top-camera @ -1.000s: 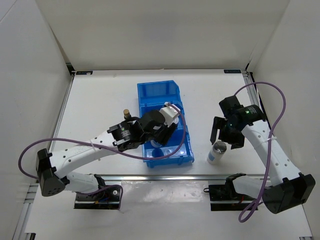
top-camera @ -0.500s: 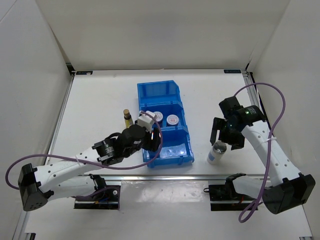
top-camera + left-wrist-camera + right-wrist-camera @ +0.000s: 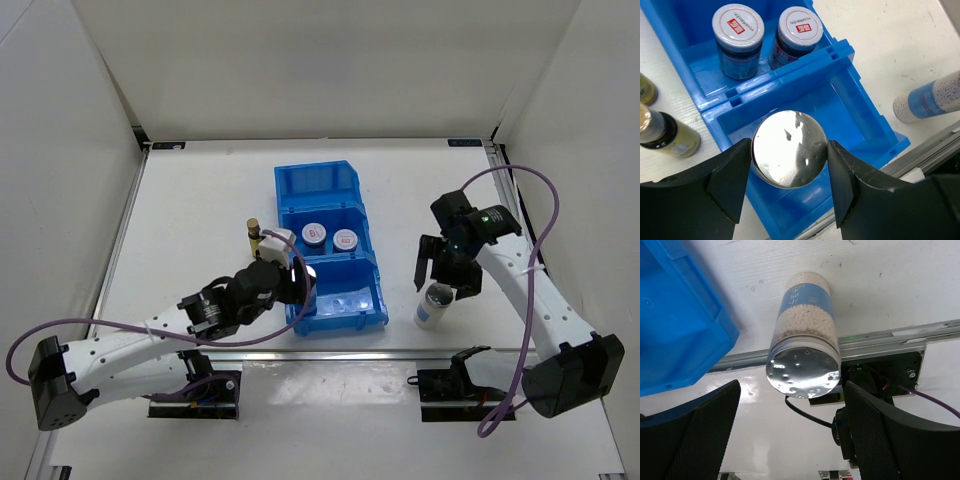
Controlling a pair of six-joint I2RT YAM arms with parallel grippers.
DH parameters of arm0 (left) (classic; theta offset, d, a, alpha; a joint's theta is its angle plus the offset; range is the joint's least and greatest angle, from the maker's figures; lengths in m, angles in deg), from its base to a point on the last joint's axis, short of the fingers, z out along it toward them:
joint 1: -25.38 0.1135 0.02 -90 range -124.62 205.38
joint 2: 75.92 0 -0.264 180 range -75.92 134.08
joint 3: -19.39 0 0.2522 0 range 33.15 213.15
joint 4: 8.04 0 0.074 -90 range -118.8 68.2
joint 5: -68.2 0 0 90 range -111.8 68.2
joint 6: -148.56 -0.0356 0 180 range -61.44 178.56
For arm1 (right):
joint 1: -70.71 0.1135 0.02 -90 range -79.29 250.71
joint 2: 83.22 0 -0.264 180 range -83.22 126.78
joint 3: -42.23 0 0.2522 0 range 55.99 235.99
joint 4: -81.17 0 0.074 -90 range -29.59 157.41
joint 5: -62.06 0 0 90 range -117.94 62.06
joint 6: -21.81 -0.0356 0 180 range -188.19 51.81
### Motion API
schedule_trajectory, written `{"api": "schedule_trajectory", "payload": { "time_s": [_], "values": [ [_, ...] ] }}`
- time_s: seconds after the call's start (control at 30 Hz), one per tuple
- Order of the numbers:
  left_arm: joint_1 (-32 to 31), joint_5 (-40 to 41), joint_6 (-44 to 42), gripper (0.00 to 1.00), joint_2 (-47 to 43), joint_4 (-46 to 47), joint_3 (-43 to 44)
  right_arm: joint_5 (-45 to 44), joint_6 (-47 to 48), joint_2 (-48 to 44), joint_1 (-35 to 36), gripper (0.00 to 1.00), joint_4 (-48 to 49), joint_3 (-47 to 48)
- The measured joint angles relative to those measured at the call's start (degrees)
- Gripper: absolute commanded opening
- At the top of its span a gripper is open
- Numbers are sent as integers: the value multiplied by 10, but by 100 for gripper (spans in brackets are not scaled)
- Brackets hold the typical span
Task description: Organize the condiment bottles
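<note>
Silver lid point(image 3: 789, 149) fills the gap between the left gripper's point(image 3: 789, 187) fingers, which clamp that cylinder over the blue bin's point(image 3: 867, 125) nearest compartment. Beyond it, two white-lidded jars point(image 3: 738, 26) with red marks, unreadable, share the middle compartment. Right gripper point(image 3: 790, 427) hangs open above a blue-labelled, white-bead cylinder point(image 3: 805, 337) standing upright on the table point(image 3: 890, 280); its print is illegible.

No legible text. Two white-lidded jars point(image 3: 737, 27) point(image 3: 799, 27) in the bin's middle compartment each carry a red mark on the lid; characters too small to read. Silver-topped cylinder point(image 3: 805, 327) on the worktop has a blue label with white print, unreadable.
</note>
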Motion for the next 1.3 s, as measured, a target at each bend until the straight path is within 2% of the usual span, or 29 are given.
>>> {"api": "schedule_trajectory", "payload": {
  "time_s": [0.07, 0.13, 0.17, 0.5, 0.57, 0.97, 1.03, 1.07, 1.13, 1.2, 1.3],
  "values": [
    [0, 6, 7, 50, -15, -5, -4, 1, -4, 4, 10, 87, 0, 0],
    [0, 8, 16, 52, -31, -17, -7, 2, -12, 7, 23, 87, 0, 0],
    [0, 9, 19, 56, -37, -18, -10, 2, -15, 7, 27, 87, 0, 0],
    [0, 10, 38, 63, -70, -35, -24, -26, -48, 20, 40, 86, -3, -27],
    [0, 10, 39, 68, -70, -38, -24, -29, -49, 20, 40, 86, -2, -28],
    [0, 7, 49, 69, -38, -49, -24, -31, -49, 40, 40, 77, 5, -64],
    [0, 7, 50, 69, -35, -50, -24, -32, -51, 42, 40, 73, 7, -66],
    [0, 7, 50, 75, -34, -50, -24, -32, -51, 42, 40, 70, 7, -66],
    [0, 8, 52, 81, -34, -53, -24, -33, -51, 42, 40, 59, 8, -66],
    [0, 10, 57, 81, -34, -53, -24, -33, -53, 42, 40, 46, 9, -66],
    [0, 10, 61, 82, -34, -57, -24, -33, -54, 42, 40, 41, 9, -66]
  ]
}}
